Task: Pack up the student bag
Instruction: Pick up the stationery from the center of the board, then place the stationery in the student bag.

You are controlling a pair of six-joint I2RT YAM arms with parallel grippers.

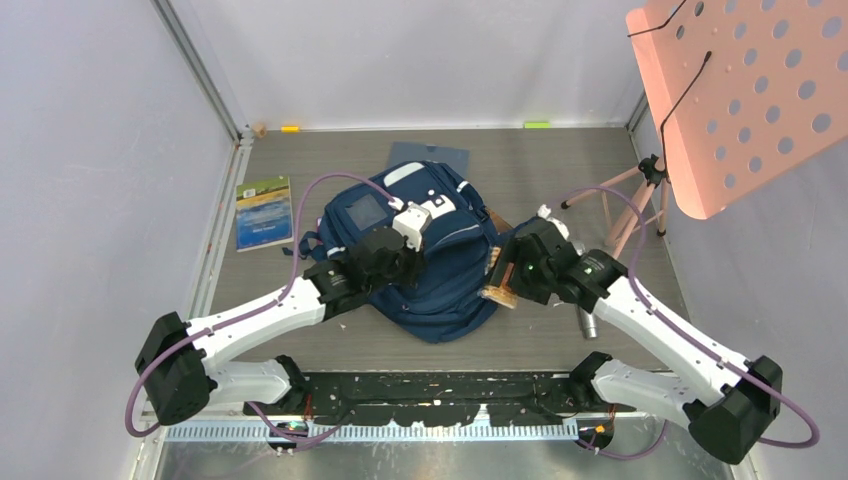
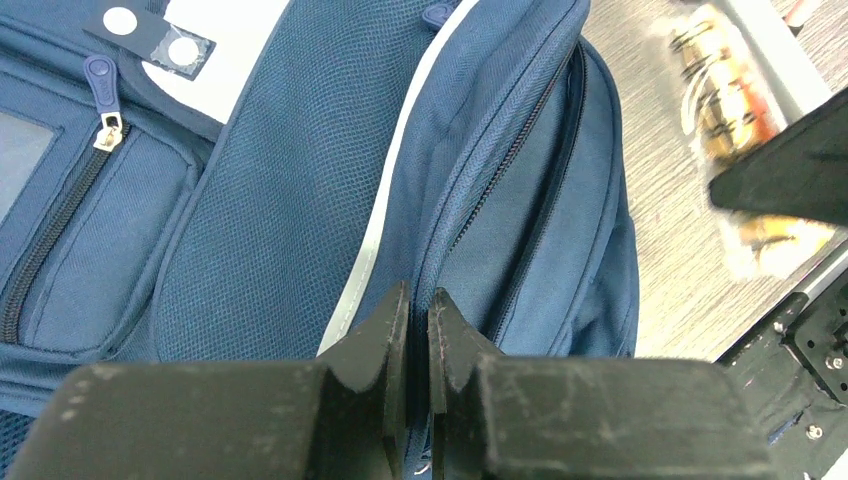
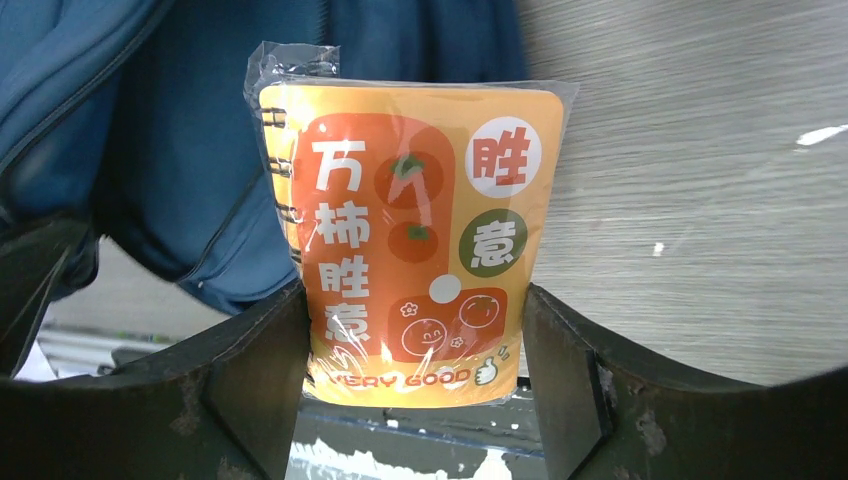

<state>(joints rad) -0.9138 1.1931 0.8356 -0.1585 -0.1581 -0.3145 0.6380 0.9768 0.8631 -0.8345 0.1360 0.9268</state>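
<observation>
Right gripper [image 3: 412, 300] is clamped on an orange, plastic-wrapped spiral notebook [image 3: 415, 200], just beside the right flank of the navy blue fabric backpack [image 1: 440, 295]. The backpack lies on the table with its long axis running away from the bases. Left gripper [image 2: 419, 305], jaws drawn together, sits at that flank's zip seam [image 2: 500, 190]; whether it pinches fabric I cannot tell. The notebook probably needs to go leftward into the bag.

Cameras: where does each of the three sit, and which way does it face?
Top external: above and behind the arms, facing down on the table; both arms show.
Left wrist: on the left arm, facing the backpack past the closed left gripper.
Right wrist: on the right arm, facing the notebook clamped in the right gripper.
Shared: backpack in all three; the notebook in all three too.
</observation>
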